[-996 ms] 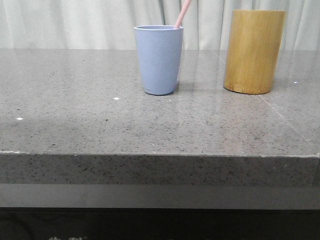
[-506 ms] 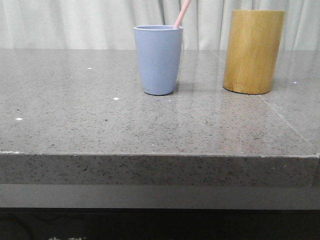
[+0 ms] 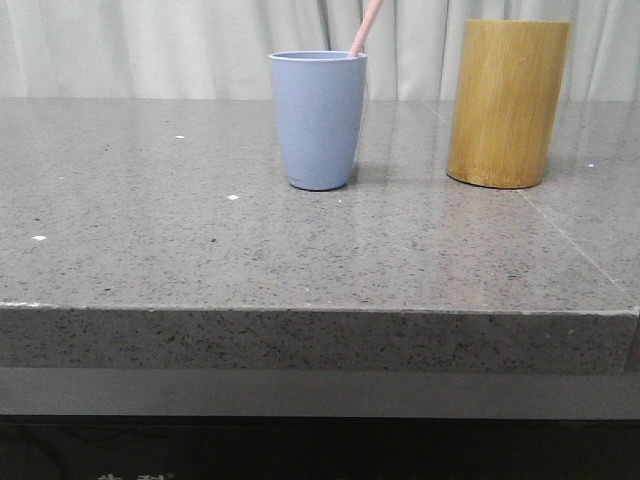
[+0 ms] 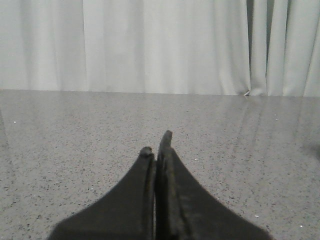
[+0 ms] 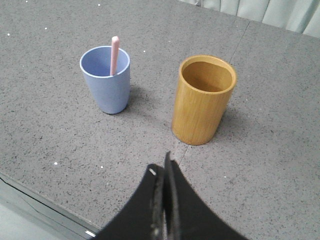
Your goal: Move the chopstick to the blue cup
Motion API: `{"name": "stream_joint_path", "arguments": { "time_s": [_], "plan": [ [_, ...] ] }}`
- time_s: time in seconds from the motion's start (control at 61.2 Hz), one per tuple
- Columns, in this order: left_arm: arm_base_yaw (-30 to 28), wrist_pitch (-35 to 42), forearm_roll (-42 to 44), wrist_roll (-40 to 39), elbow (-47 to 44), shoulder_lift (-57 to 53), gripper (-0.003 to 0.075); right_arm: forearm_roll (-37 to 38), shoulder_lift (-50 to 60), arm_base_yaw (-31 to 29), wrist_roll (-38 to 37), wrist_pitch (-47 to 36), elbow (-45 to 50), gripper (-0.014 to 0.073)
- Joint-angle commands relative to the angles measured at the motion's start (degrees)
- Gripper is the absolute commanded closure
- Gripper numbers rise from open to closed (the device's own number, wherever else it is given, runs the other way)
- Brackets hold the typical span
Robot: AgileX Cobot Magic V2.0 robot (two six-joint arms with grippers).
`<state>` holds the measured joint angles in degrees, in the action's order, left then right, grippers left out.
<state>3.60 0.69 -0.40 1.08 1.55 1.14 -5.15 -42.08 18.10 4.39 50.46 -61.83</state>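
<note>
We find the chopstick (image 5: pixel 114 55) standing inside the blue cup (image 5: pixel 106 82), its long axis near vertical and leaning against the rim on the side toward the bamboo holder (image 5: pixel 203 100). We judge the transfer complete. The right gripper (image 5: pixel 165 162) sits pressed together and empty, raised above the table (image 5: pixel 60 135), with the cup ahead of it and well apart; it is the nearer arm. The left gripper (image 4: pixel 156 147) is likewise closed on nothing. The front view crops the chopstick's top; the cup wall hides its lower end.
</note>
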Motion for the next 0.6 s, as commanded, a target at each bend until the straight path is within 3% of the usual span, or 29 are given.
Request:
{"name": "stream_joint_path", "arguments": {
  "time_s": [0.0,0.261,0.588],
  "plan": [
    [-0.7,8.0,-1.0,-0.4,-0.9,-1.0,0.0739,0.4,0.2,-0.4,-0.1,-4.4,-1.3,0.0661],
    [-1.2,3.2,-3.2,-0.4,-2.5,-2.8,0.0739,0.4,0.1,-0.4,-0.1,-4.3,-1.3,0.0661],
    [-1.2,3.0,-3.2,-0.4,-2.5,-2.8,0.0739,0.4,0.1,-0.4,-0.1,-4.4,-1.3,0.0661]
  ]
}}
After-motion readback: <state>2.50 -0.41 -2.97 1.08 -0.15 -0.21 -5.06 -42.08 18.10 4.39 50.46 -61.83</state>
